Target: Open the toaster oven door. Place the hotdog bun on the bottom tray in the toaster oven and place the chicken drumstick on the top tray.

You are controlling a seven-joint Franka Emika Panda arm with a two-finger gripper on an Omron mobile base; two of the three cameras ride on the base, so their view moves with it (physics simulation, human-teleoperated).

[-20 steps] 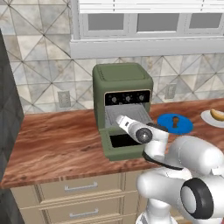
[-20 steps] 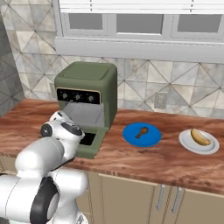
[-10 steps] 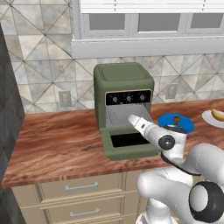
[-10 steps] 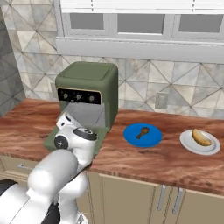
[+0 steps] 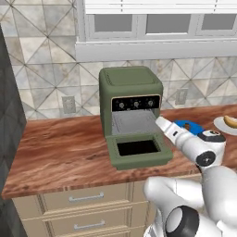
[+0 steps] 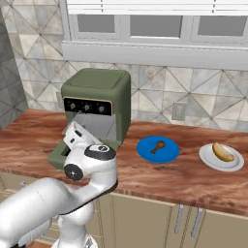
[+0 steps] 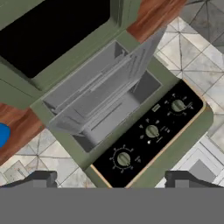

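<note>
Toaster oven (image 5: 130, 99) sits on the wooden table (image 5: 55, 148) against the tiled wall, left of the plates. Toaster oven door (image 5: 139, 150) is dropped fully open, lying flat out over the table toward the robot, dark glass window facing up. Grey cavity with its racks is exposed; in the hand view the racks (image 7: 103, 94) look bare.

End effector (image 7: 109, 179) hovers well out in front of the oven's middle, above the open door, holding nothing. Its fingertips (image 7: 41, 178) stand far apart at the two sides of the hand view, so the jaws are wide. It touches neither door nor oven body.

Chicken drumstick (image 6: 157, 146) lies on the blue plate (image 6: 157, 150), just right of the oven. Hotdog bun (image 6: 223, 152) lies on the white plate (image 6: 221, 158), further right, well apart from the oven. Both plates rest on the table.
</note>
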